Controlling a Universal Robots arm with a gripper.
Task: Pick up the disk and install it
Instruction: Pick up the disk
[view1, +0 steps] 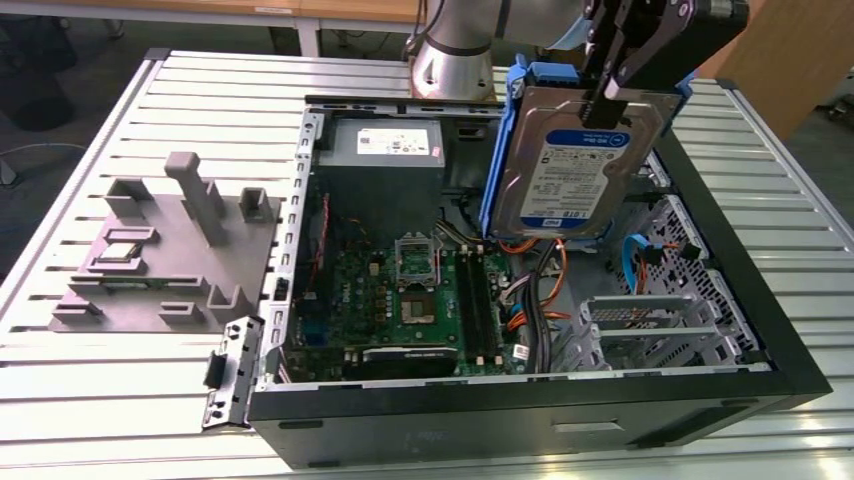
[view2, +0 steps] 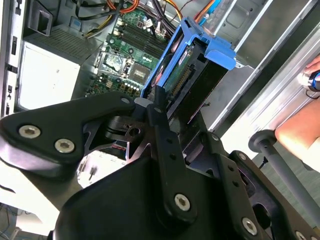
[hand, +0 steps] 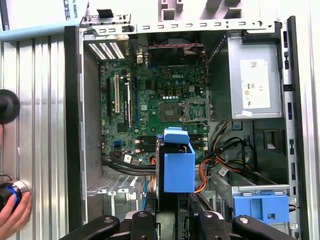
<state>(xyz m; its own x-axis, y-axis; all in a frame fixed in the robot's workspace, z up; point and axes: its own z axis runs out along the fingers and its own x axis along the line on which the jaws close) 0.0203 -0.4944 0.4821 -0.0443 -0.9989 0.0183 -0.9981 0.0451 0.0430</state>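
The gripper (view1: 603, 100) is grasping the disk (view1: 567, 170) by its top edge, holding it almost upright above the open computer case (view1: 534, 405). I am judging that a firm grip, clear of the case's cables (view1: 547, 290), is mattering most.

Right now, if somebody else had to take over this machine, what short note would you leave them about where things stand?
End effector: shut on the disk, gripping its upper edge.
Disk: off the table, hanging on edge over the open computer case, above the motherboard and cables.
Done: the pickup.
Left: the disk is not yet seated in the case.
Also: a person's hand holds a small device beside the case.
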